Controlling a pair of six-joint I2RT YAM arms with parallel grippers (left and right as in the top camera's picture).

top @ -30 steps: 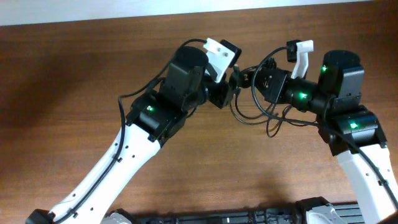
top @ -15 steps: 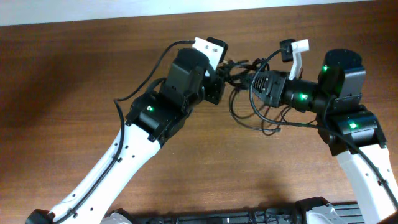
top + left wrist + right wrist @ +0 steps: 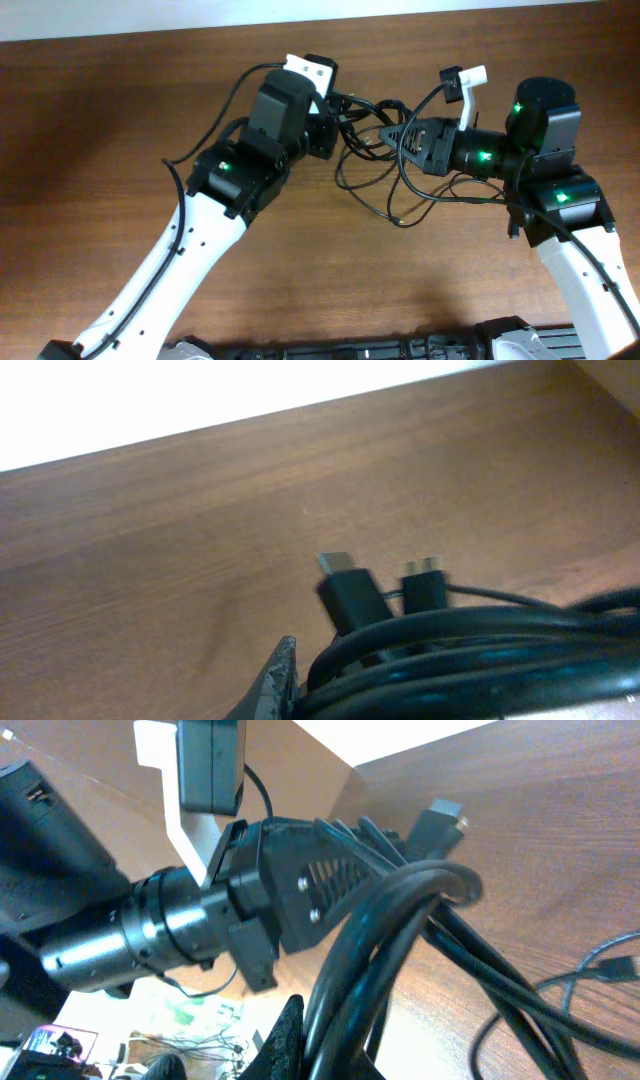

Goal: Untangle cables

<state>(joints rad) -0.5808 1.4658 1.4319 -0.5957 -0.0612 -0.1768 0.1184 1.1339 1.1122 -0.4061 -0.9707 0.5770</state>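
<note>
noted brown wooden table [image 3: 110, 130] under both arms; left arm [image 3: 200, 235] reaching in from near left toward far centre, right arm [image 3: 575, 250] from near right, wrists facing each other. read left gripper [image 3: 335, 120] as clamped on the cables [image 3: 480, 635], bundle lying across its fingers in the left wrist view. read right gripper [image 3: 393, 135] as closed on the same bundle from the right. found cables strung between both grippers over far centre of table, slack loops trailing toward the near side. saw flat plug [image 3: 350, 595] and smaller plug [image 3: 425, 585] sticking up from the bundle by the left gripper
</note>
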